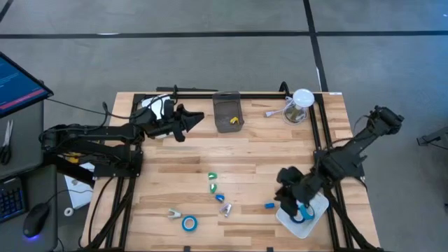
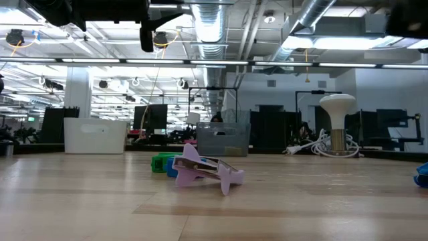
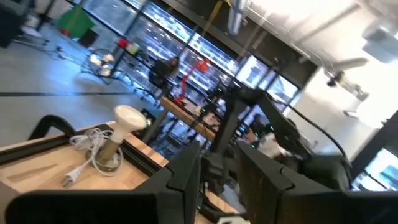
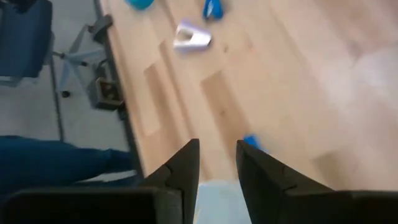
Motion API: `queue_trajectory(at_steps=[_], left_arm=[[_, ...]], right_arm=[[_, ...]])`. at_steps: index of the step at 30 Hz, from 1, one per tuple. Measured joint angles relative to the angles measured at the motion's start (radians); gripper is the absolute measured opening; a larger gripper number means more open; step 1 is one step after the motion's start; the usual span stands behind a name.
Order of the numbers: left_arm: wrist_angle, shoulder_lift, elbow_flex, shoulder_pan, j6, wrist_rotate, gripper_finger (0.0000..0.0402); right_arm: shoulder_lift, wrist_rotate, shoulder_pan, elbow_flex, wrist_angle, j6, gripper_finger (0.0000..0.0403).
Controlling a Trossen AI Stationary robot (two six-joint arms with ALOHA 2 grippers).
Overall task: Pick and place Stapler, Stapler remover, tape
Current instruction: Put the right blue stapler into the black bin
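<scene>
Your right end effector [image 1: 292, 198] hovers over the white tray [image 1: 316, 207], fingers narrowly parted, gripping nothing (blue tape [image 1: 305, 212] already sits there). Another tape roll [image 1: 189, 223] lies well apart, near the table's [image 1: 175, 154] front edge.

Even overhead lighting, bright ceiling lamps [image 2: 200, 27] glaring, soft shadows on table [image 1: 175, 161], both wrist views motion-blurred

Robotics lab; exposed ceiling ducts [image 2: 207, 27]; rows of workbenches [image 2: 93, 134]

blue tape roll [image 1: 189, 223], flat, table's front
</scene>
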State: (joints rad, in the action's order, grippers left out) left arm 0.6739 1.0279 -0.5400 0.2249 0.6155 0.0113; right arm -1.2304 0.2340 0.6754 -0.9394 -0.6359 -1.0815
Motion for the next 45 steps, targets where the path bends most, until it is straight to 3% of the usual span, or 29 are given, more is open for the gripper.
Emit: queue_trajectory(at_steps=[11, 17, 23, 33, 42, 45], left_arm=[[0.000, 0.000, 0.000, 0.000, -0.008, -0.097, 0.0092], [0.000, 0.000, 0.000, -0.027, -0.086, -0.137, 0.0080], [0.000, 0.000, 0.000, -0.061, -0.087, -0.139, 0.0057], [-0.001, 0.000, 0.000, -0.080, -0.087, -0.138, 0.0040], [-0.001, 0.000, 0.000, -0.080, -0.087, -0.136, 0.0039], [-0.001, 0.000, 0.000, -0.080, -0.087, -0.136, 0.0039]], right_arm=[[0.000, 0.001, -0.212, 0.000, 0.061, 0.286, 0.0097], [0.000, -0.019, -0.278, 0.000, 0.112, 0.379, 0.0097], [-0.008, -0.138, -0.298, 0.000, 0.082, 0.460, 0.0098], [-0.133, -0.337, -0.298, 0.000, 0.055, 0.645, 0.0098], [-0.269, -0.530, -0.319, 0.000, -0.002, 0.639, 0.0098], [-0.296, -0.550, -0.319, 0.000, 0.000, 0.638, 0.0098]])
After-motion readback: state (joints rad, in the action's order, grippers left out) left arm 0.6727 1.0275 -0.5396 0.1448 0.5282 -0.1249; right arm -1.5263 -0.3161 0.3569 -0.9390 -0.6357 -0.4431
